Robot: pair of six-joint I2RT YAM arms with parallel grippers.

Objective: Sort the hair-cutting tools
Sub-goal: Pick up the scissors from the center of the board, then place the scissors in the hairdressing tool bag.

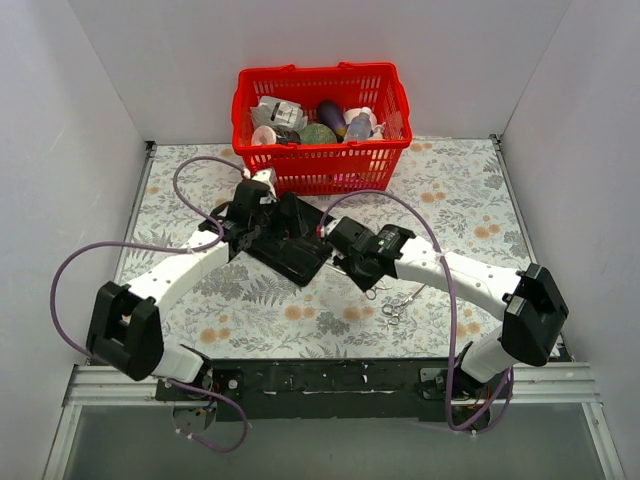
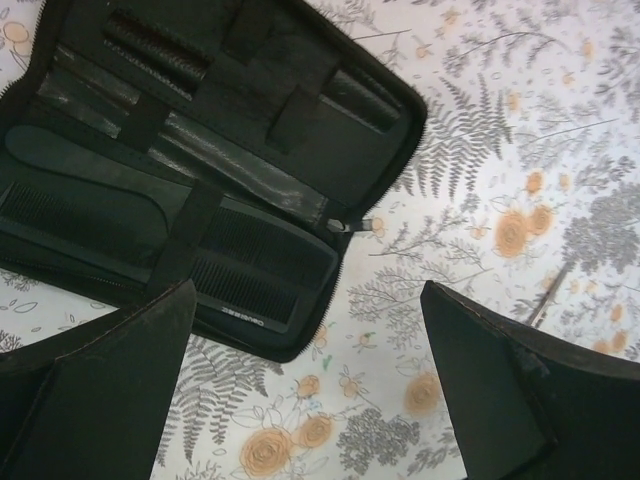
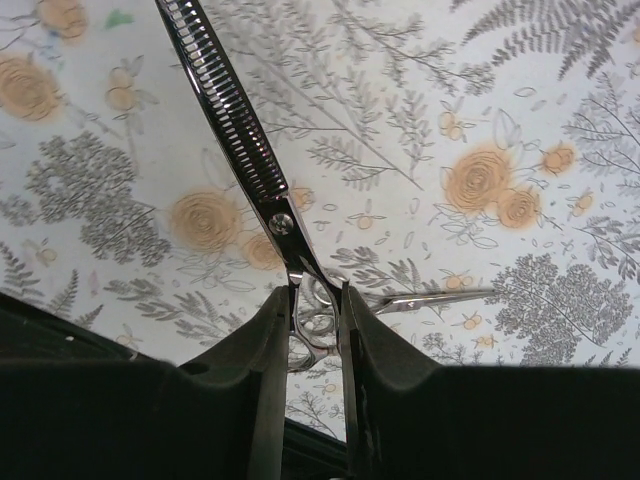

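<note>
My right gripper (image 3: 315, 295) is shut on the handle end of silver thinning scissors (image 3: 235, 130), whose toothed blade points away over the flowered table. A second pair of silver scissors (image 3: 432, 297) lies flat on the table just behind; it also shows in the top view (image 1: 398, 303). My left gripper (image 2: 308, 290) is open and empty, hovering over the near edge of the open black case (image 2: 330, 150). A narrow black comb (image 2: 235, 280) lies in the case under a strap. In the top view both grippers, left (image 1: 258, 228) and right (image 1: 348, 248), flank the case (image 1: 295, 248).
A red plastic basket (image 1: 320, 165) with bottles and packets stands at the back centre, close behind the case. White walls close in the left, right and back. Purple cables loop off both arms over the table.
</note>
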